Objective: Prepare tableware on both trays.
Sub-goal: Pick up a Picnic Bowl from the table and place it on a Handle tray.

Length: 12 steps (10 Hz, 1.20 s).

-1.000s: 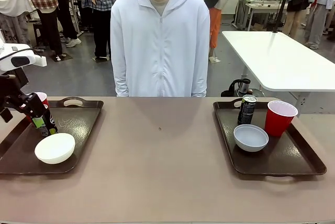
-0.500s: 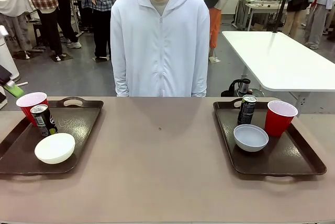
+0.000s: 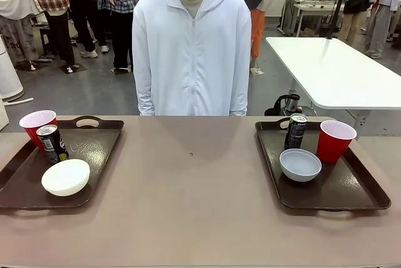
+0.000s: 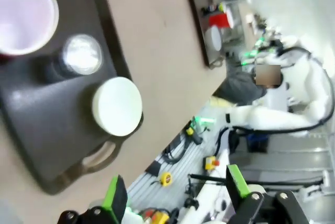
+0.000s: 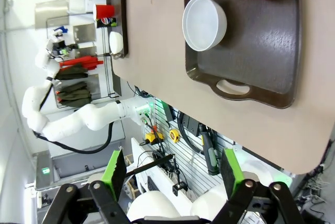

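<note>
Both trays now carry a cup, can and bowl; the left gripper (image 4: 175, 195), jaws spread and empty, has been withdrawn from the left tray (image 3: 94, 155), so the setting looks complete.

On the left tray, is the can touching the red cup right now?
Cannot tell. In the front view the can overlaps the red cup, hiding any gap. The left wrist view shows their rims apart, yet their sides merge in blur and shadow.

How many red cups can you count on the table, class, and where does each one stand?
2. One red cup stands at the far left corner of the left tray, beside a can. The other red cup stands on the right tray, right of its bowl.
</note>
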Tool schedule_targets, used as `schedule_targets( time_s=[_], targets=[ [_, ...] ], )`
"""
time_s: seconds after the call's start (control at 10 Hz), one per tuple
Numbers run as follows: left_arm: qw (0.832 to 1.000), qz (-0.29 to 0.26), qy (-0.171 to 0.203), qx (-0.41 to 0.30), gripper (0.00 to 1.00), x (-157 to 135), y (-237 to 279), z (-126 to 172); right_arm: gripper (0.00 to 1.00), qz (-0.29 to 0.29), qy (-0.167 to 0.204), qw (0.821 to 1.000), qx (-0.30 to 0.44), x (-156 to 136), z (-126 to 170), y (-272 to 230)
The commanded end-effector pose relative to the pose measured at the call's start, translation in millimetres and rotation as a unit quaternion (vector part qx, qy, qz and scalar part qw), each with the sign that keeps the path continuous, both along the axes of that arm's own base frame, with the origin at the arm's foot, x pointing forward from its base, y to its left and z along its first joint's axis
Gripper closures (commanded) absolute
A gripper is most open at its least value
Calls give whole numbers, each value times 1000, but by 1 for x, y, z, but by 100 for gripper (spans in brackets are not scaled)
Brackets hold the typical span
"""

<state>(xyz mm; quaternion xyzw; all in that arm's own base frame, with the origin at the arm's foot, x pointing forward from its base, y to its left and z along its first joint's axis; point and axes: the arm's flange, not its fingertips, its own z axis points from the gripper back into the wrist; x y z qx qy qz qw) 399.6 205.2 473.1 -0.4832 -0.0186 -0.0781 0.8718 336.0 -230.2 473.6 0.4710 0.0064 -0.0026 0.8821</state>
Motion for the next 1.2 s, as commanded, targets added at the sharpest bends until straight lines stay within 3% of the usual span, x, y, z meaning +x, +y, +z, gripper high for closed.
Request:
schedule_targets(
  time_s=[0.0,0.4,1.1],
  targets=[
    [999,47,9,-20,0,5,34,4,5,0,-3,1000,6,0,2,1],
    [998,63,18,-24,0,-11,57,-9,5,0,-3,1000,6,0,2,1],
    [998,63,18,-24,0,-11,57,-9,5,0,-3,1000,6,0,2,1]
  ],
)
